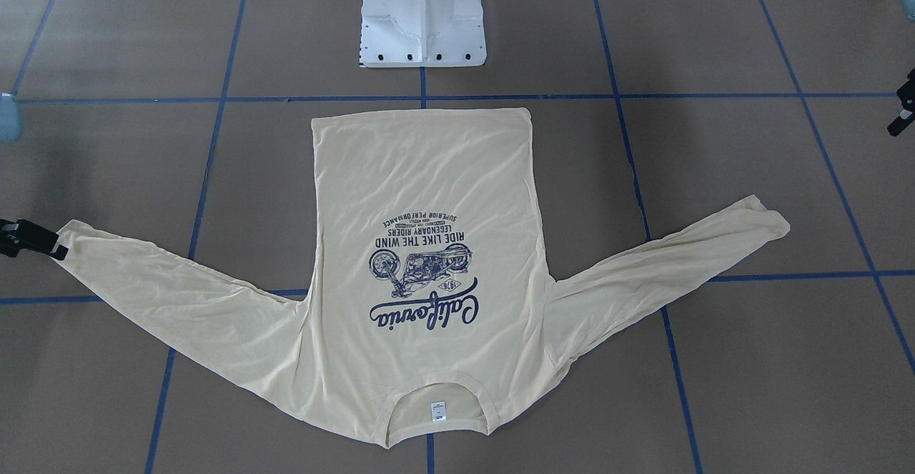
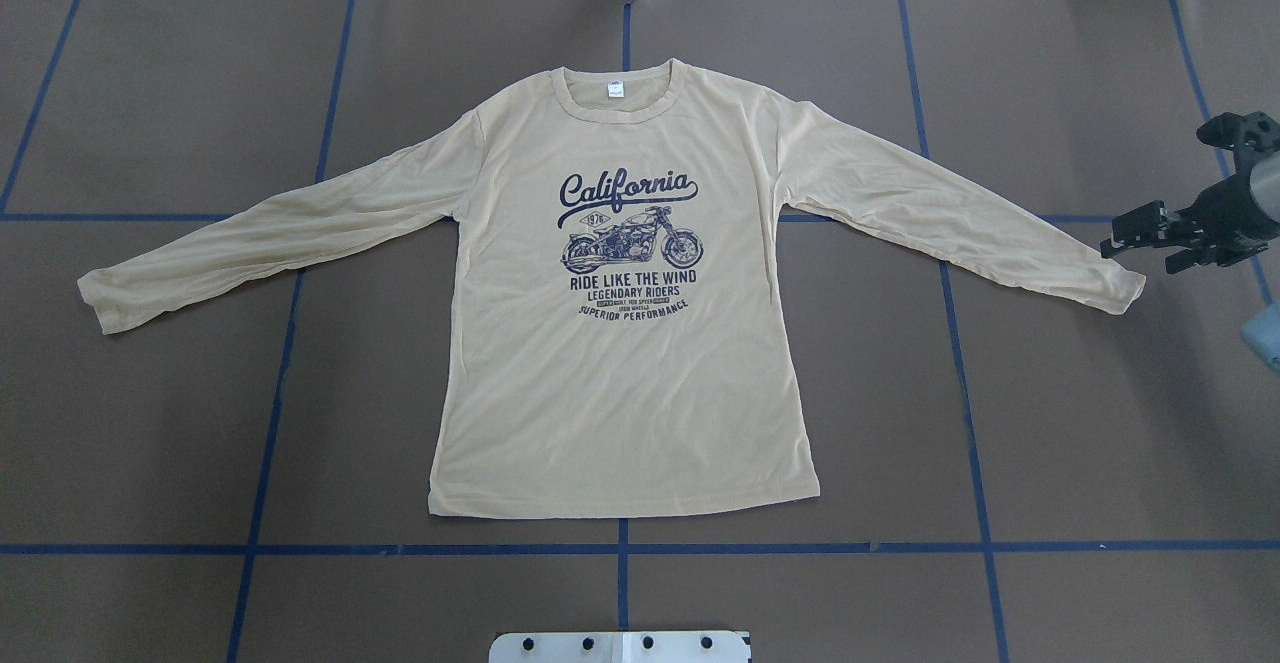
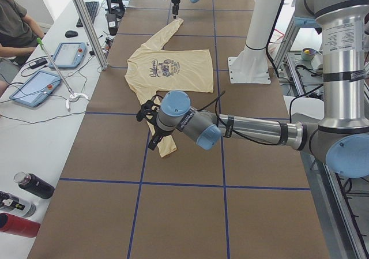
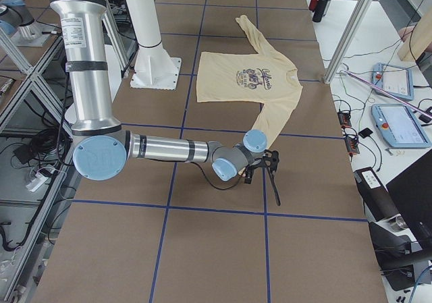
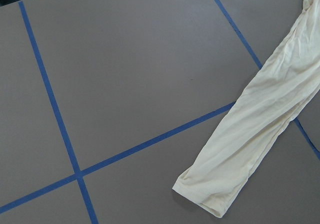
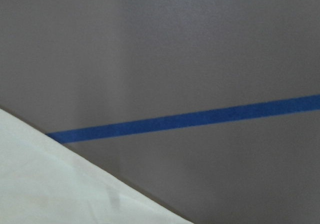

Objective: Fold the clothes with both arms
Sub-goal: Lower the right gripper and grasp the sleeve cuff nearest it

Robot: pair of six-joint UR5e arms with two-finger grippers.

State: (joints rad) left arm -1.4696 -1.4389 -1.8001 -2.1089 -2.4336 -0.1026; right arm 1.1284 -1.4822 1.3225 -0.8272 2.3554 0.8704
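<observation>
Now the thin cream shirt [image 2: 620, 393] lies flat on the brown table [image 2: 180, 413], print up, sleeves spread; the right gripper [image 2: 1140, 246], parted and empty, sits just beside one cuff [image 2: 1122, 293], the left gripper [image 3: 149, 126] near the other, also open and empty.

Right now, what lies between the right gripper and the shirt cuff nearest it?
Nothing; a fingertip already reaches the cuff's edge, seen in the overhead view. The open right gripper hangs at the shirt's cuff.
</observation>
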